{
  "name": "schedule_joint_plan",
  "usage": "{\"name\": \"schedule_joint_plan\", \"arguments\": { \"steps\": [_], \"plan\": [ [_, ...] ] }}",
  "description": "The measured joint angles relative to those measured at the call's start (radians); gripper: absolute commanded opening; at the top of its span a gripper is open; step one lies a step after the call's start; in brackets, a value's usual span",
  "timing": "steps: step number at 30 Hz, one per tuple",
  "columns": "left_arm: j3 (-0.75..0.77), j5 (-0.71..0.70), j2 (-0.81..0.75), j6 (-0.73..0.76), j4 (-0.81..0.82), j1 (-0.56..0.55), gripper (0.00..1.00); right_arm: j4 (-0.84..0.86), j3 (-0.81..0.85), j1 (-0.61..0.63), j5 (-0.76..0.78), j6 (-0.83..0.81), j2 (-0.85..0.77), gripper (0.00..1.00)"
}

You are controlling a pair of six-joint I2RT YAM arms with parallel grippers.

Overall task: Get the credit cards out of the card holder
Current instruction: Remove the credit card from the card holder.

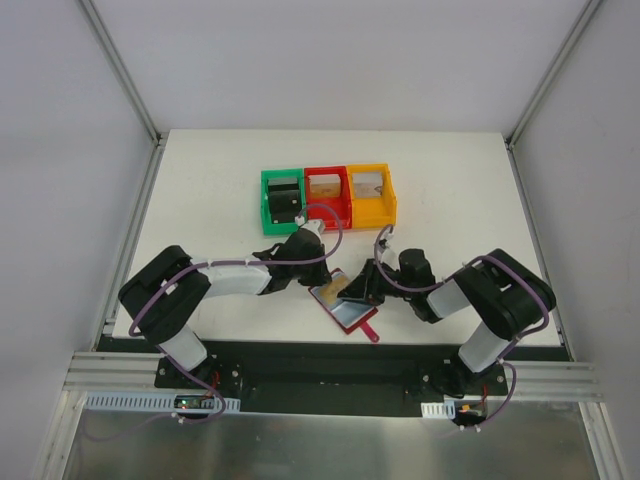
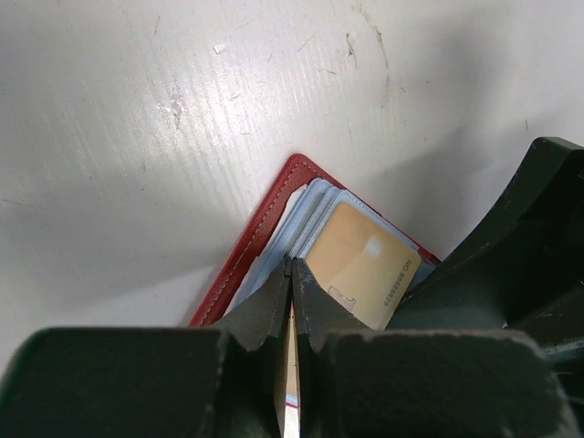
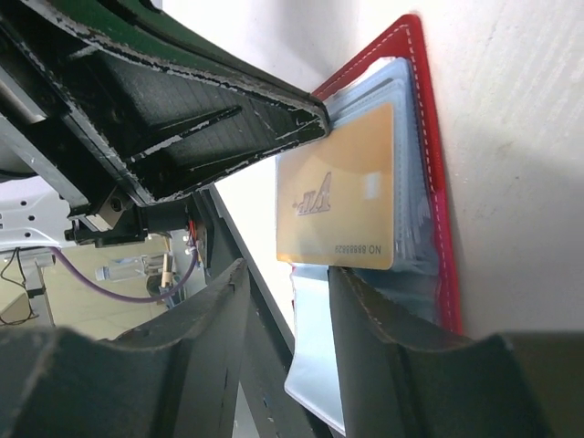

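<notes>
The dark-red card holder lies open on the table between both arms, grey-blue lining up, its tab strap pointing toward me. A gold credit card sticks partway out of its pocket; it also shows in the right wrist view. My left gripper is shut, its tips resting on the lining of the card holder beside the card. My right gripper is open just short of the card's free edge, over the card holder. Other cards are hidden in the pockets.
Three small bins stand in a row behind the card holder: green with a black block, red, yellow. The left gripper's body crowds the right wrist view. The table's near edge is just below the strap.
</notes>
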Motion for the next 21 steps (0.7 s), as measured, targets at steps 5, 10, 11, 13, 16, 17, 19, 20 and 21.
{"name": "schedule_joint_plan", "arguments": {
  "steps": [5, 10, 11, 13, 16, 17, 19, 20, 21],
  "plan": [
    [-0.019, 0.000, -0.007, -0.011, 0.023, -0.001, 0.00, 0.003, -0.012, -0.011, 0.028, 0.013, 0.001, 0.43],
    [-0.047, -0.007, -0.027, -0.019, 0.037, -0.002, 0.00, 0.005, -0.014, -0.024, 0.060, 0.027, 0.001, 0.43],
    [-0.053, -0.007, -0.033, -0.021, 0.037, -0.002, 0.00, 0.008, -0.014, -0.026, 0.066, 0.029, 0.001, 0.43],
    [-0.061, -0.009, -0.040, -0.027, 0.037, -0.005, 0.00, 0.013, -0.014, -0.029, 0.077, 0.033, 0.001, 0.42],
    [-0.067, -0.013, -0.047, -0.033, 0.037, -0.009, 0.00, 0.014, -0.014, -0.031, 0.088, 0.037, 0.001, 0.41],
    [-0.069, -0.013, -0.048, -0.034, 0.038, -0.009, 0.00, 0.015, -0.014, -0.031, 0.092, 0.038, 0.001, 0.41],
    [-0.072, -0.015, -0.050, -0.037, 0.038, -0.011, 0.00, 0.016, -0.014, -0.032, 0.095, 0.041, 0.001, 0.40],
    [-0.072, -0.017, -0.050, -0.037, 0.038, -0.013, 0.00, 0.016, -0.014, -0.032, 0.095, 0.041, 0.001, 0.40],
    [-0.072, -0.018, -0.051, -0.037, 0.038, -0.014, 0.00, 0.018, -0.014, -0.032, 0.095, 0.042, 0.001, 0.40]
  ]
}}
